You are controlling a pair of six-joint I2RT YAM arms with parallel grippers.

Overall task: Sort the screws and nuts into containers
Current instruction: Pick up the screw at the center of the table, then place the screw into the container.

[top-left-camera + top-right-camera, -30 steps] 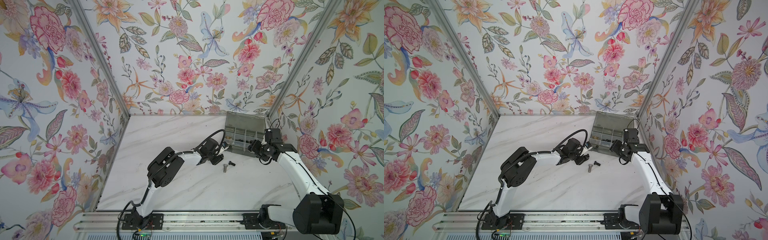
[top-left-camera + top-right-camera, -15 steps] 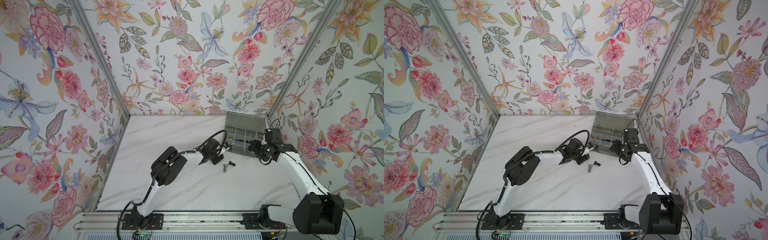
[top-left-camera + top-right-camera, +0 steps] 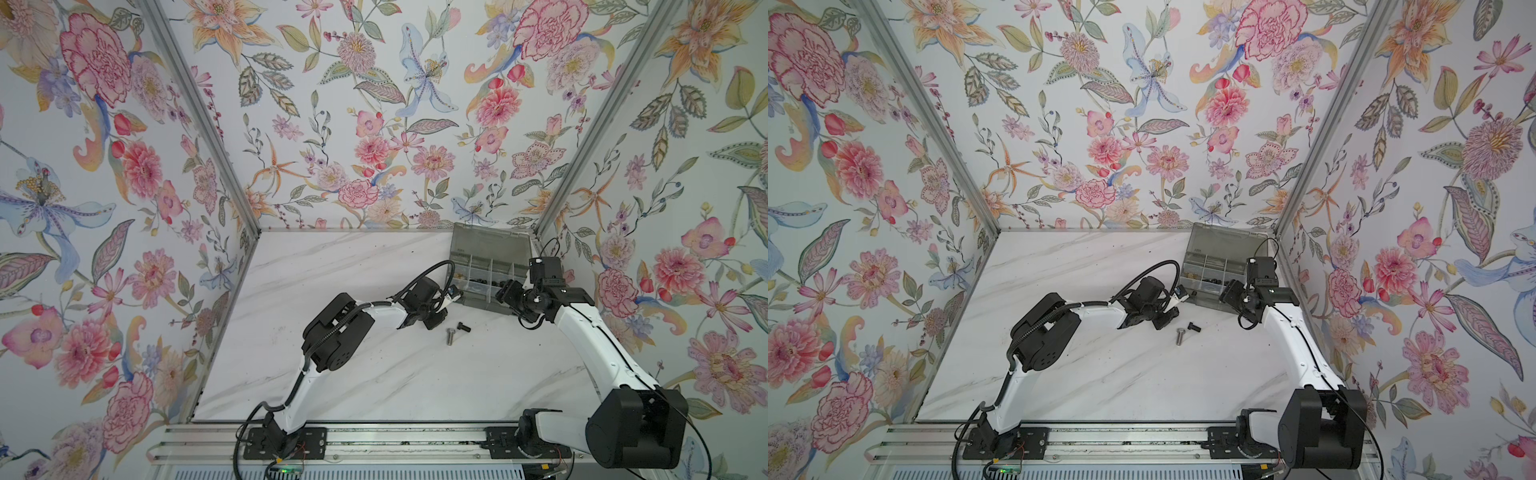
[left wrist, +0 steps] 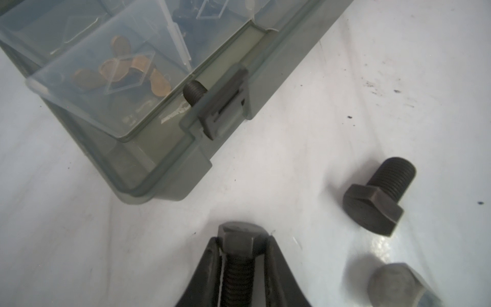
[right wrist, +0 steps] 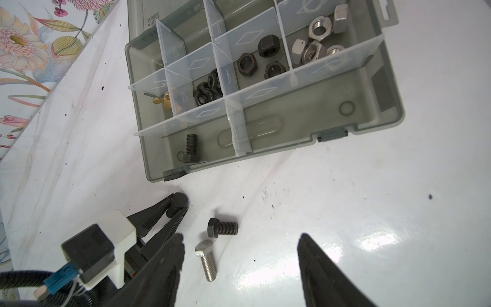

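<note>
My left gripper (image 4: 242,245) is shut on a black hex-head screw (image 4: 240,239), low over the marble just in front of the grey organizer box (image 5: 372,127). In the right wrist view this gripper (image 5: 177,206) shows with the screw's head at its tips. Beside it a black screw (image 5: 221,227) and a silver screw (image 5: 206,261) lie loose on the table. My right gripper (image 5: 241,239) hangs open above them, holding nothing. The containers hold black nuts (image 5: 263,61), silver nuts (image 5: 316,40), brass pieces (image 5: 164,102) and one black screw (image 5: 191,148).
In both top views the box (image 3: 490,257) sits at the back right with its lid leaning open against the wall. Both arms crowd its front edge. The loose screws (image 3: 1187,331) lie between the two grippers. Floral walls enclose the table on three sides.
The left gripper's jaws have closed onto the black screw. The left arm's elbow has shifted slightly right. The right arm has stayed still.
</note>
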